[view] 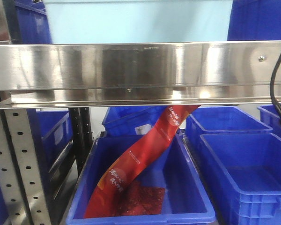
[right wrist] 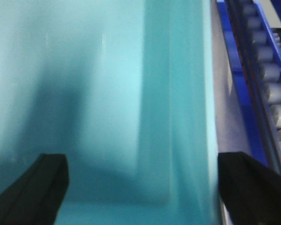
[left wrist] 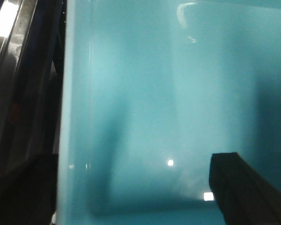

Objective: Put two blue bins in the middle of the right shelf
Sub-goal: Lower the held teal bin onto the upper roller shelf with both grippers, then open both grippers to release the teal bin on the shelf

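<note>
One pale cyan-blue bin [view: 138, 21] shows above the steel shelf beam at the top of the front view; I cannot see a second one. Its smooth inside fills the left wrist view [left wrist: 168, 93] and the right wrist view [right wrist: 98, 84]. My left gripper [left wrist: 133, 161] is open wide and straddles the bin's left wall, with one finger outside the rim and one inside. My right gripper [right wrist: 143, 161] is open wide and straddles the bin's right wall in the same way. Neither gripper shows in the front view.
A wide steel shelf beam [view: 140, 70] crosses the front view. Below it stand several royal blue bins; the middle one [view: 187, 197] holds a red packaging strip [view: 145, 154]. A black cable [view: 277, 84] hangs at the right. Grey rollers [right wrist: 271, 79] and a royal blue bin edge [right wrist: 239, 93] lie right of the pale bin.
</note>
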`<action>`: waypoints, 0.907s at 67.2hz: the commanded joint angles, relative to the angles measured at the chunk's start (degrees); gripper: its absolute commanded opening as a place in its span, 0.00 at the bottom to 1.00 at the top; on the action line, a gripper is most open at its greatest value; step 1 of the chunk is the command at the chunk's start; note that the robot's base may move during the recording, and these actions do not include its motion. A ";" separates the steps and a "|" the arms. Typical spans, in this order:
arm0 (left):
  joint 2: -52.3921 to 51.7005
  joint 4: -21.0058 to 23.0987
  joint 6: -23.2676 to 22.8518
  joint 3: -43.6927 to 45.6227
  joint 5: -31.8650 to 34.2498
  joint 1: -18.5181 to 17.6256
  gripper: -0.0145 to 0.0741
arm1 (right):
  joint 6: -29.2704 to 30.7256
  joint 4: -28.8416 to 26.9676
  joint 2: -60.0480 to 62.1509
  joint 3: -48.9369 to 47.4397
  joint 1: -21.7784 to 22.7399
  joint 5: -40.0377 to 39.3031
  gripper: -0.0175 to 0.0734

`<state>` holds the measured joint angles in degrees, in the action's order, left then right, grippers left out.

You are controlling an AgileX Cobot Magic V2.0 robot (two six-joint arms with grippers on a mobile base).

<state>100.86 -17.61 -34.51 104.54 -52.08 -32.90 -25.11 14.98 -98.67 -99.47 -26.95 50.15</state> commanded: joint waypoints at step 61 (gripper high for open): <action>-10.19 7.18 12.22 -1.28 0.97 -3.04 0.04 | 3.77 0.77 14.24 4.48 -1.08 -4.39 0.01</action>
<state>93.68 -10.98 -22.48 107.50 -56.43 -35.01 -22.06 15.13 -87.95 -98.73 -27.93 50.87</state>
